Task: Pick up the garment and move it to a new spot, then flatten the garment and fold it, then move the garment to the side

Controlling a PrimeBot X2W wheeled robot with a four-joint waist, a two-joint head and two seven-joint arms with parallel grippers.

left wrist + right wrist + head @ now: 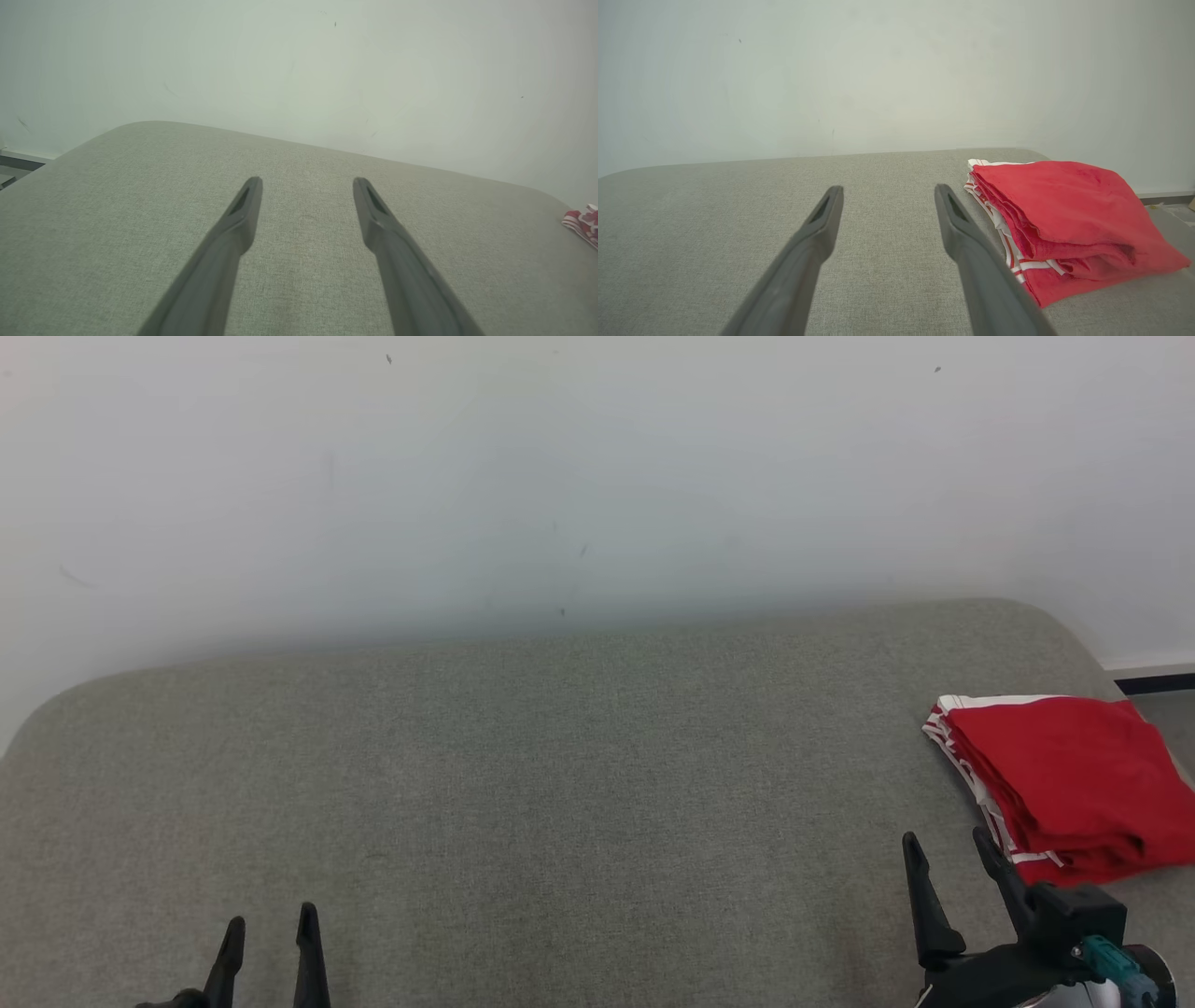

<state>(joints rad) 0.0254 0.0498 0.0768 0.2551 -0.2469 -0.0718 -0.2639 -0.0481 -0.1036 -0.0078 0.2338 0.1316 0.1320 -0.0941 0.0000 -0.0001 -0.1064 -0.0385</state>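
i read the garment [1064, 775] as folded: a red stack with white-striped edges, lying at the right end of the grey-green cushion [560, 784]. the right gripper [946, 837] sits just beside the stack's near left edge, with its fingers spread apart and nothing held. i cannot tell whether its outer finger touches the cloth. the left gripper [271, 917] sits low at the left, well apart from the garment. its fingers are parted over bare cushion, with nothing held. a pale wall [560, 476] stands behind the cushion.
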